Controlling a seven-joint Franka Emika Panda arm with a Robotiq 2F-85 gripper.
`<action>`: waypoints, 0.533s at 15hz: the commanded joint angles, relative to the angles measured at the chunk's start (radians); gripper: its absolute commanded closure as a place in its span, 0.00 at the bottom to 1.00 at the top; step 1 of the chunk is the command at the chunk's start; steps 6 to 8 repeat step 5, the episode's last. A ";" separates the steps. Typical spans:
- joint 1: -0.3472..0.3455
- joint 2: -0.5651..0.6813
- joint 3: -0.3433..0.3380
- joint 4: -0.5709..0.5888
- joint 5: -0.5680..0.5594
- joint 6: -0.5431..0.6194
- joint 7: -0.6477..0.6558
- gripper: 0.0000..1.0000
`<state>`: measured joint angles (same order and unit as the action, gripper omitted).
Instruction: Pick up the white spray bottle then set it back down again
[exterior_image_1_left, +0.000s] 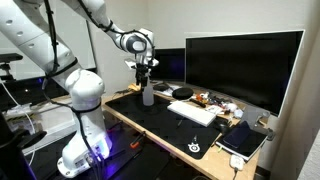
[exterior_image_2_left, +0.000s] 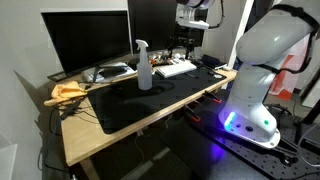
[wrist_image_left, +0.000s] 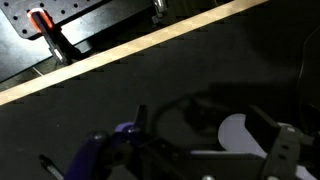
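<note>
The white spray bottle (exterior_image_1_left: 147, 95) stands upright on the black desk mat (exterior_image_1_left: 160, 122). It also shows in an exterior view (exterior_image_2_left: 144, 68), near the mat's middle. My gripper (exterior_image_1_left: 143, 67) hangs to one side of the bottle with its fingers pointing down, and it is not touching the bottle. It also shows high in an exterior view (exterior_image_2_left: 191, 18). In the wrist view the jaws (wrist_image_left: 210, 138) are spread apart and hold nothing. A pale shape, the bottle's lower body, shows between them.
A large monitor (exterior_image_1_left: 243, 65), white keyboard (exterior_image_1_left: 193, 112) and a dark notebook (exterior_image_1_left: 243, 140) sit on the wooden desk (exterior_image_2_left: 75, 135). A yellow cloth (exterior_image_2_left: 68, 92) lies at one end. The desk's wooden edge (wrist_image_left: 130, 55) crosses the wrist view.
</note>
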<state>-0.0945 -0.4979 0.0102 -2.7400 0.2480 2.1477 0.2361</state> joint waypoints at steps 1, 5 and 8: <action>0.009 0.000 -0.010 0.001 -0.005 -0.001 0.004 0.00; 0.008 0.002 -0.015 0.001 -0.004 -0.001 0.003 0.00; 0.008 0.002 -0.015 0.001 -0.004 -0.001 0.003 0.00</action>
